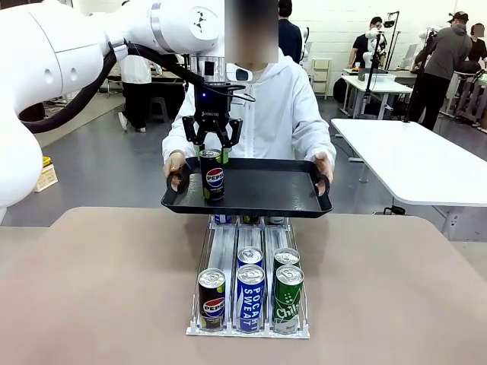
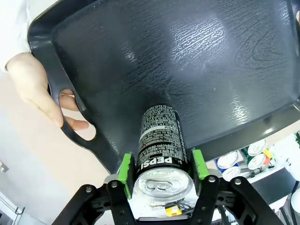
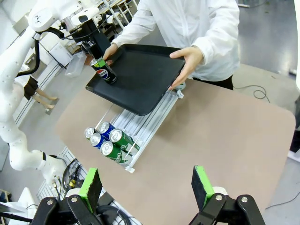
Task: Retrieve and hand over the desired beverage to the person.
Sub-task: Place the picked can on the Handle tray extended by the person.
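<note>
Left gripper [image 1: 214, 149]: fingers point down, astride the top of an upright black Pepsi can [image 1: 213, 179]. The green pads [image 2: 125, 168] sit just beside the can's sides; whether they press on it cannot be told. The can's base rests on the near left part of a black tray [image 1: 266, 190]. The person [image 1: 281, 106], at the far side of the table [image 1: 99, 289], holds the tray level above the table's far edge, with one hand [image 1: 176, 163] at each end handle. Below and nearer stands a clear three-lane rack [image 1: 228, 251] with a Pepsi, a Pocari Sweat can [image 1: 250, 296] and a green can [image 1: 288, 298] at its front. Right gripper [image 3: 147, 187]: jaws wide, nothing between them, above the table's near side.
</note>
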`<state>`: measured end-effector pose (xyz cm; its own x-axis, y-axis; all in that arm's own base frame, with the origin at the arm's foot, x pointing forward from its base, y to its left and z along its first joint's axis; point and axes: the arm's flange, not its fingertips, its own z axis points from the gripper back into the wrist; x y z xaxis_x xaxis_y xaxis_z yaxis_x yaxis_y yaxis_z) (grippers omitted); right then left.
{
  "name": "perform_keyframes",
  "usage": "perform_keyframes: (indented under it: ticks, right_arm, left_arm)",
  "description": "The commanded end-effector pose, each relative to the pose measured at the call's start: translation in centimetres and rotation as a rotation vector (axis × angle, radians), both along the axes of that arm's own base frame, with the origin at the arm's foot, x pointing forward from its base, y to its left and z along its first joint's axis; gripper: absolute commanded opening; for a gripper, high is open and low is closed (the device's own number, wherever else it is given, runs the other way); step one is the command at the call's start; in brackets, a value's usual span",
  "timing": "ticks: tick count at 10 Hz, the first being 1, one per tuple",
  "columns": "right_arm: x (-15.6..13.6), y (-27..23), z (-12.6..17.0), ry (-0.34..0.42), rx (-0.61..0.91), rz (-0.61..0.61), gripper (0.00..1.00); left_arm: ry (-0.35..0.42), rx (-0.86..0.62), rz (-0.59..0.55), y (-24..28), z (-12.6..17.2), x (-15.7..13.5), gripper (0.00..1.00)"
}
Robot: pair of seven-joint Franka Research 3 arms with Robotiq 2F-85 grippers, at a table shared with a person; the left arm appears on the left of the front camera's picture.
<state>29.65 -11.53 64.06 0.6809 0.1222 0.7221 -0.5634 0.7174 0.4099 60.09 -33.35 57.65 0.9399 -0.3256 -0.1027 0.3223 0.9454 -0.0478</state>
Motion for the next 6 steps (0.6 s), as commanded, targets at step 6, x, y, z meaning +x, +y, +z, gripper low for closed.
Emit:
perform_keyframes:
  ticks: [6]
  right_arm:
    - [0.21,0.04,0.07,-0.021,0.032,0.020,1.00]
  left_arm:
    - [-0.021,0.029,-0.034,-0.18,1.56,0.80,1.00]
